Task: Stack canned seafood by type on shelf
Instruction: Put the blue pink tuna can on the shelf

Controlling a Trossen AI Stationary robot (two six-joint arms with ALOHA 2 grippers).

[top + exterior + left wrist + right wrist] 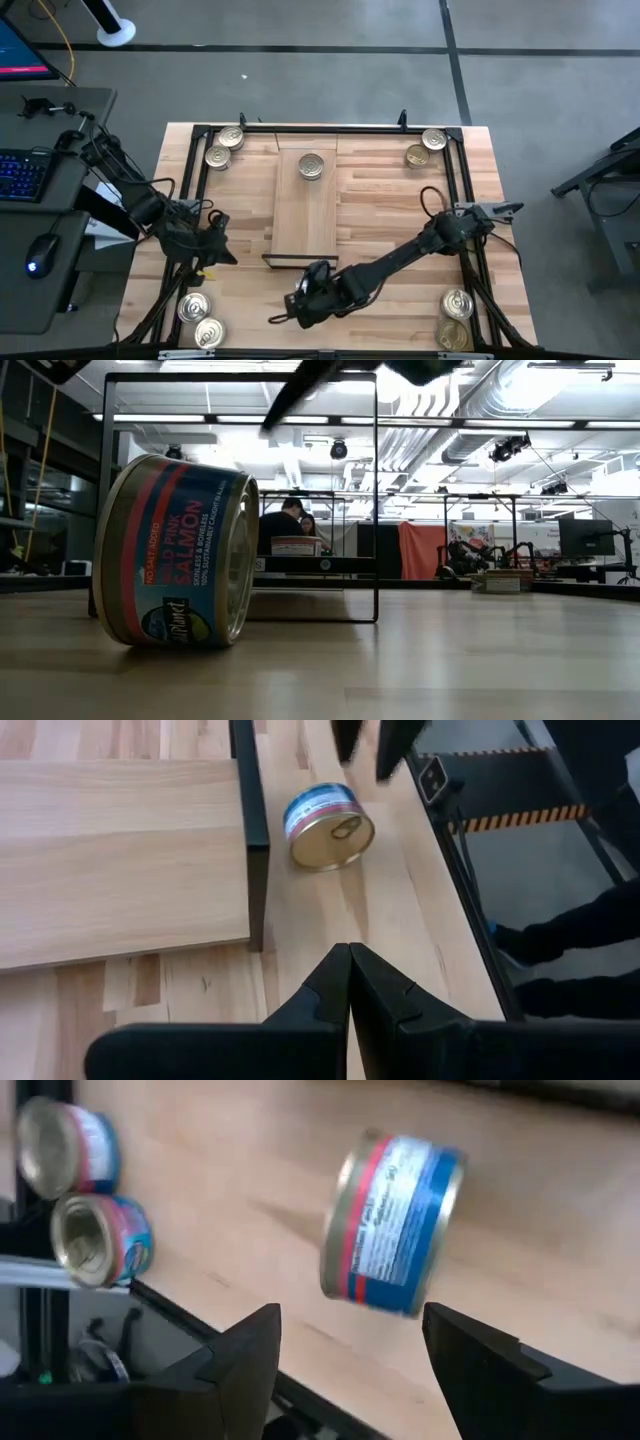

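A salmon can (180, 565) with a blue and red label lies on its side on the tabletop, just in front of the shelf's near black end frame (255, 830). The same can (328, 825) has its gold lid turned toward my left wrist camera. My right gripper (350, 1350) hangs open just short of this can (395, 1225), with its fingers apart and clear of it. In the high view the right gripper (300, 300) hides the can. One can (312, 166) lies on the shelf (305, 215). My left gripper (350, 965) is shut and empty at the table's left (215, 245).
Pairs of cans lie flat at the table's corners: far left (225, 147), far right (426, 147), near left (200, 320) and near right (455, 318). A black frame (465, 190) runs round the tabletop. People sit in the room behind (285, 525).
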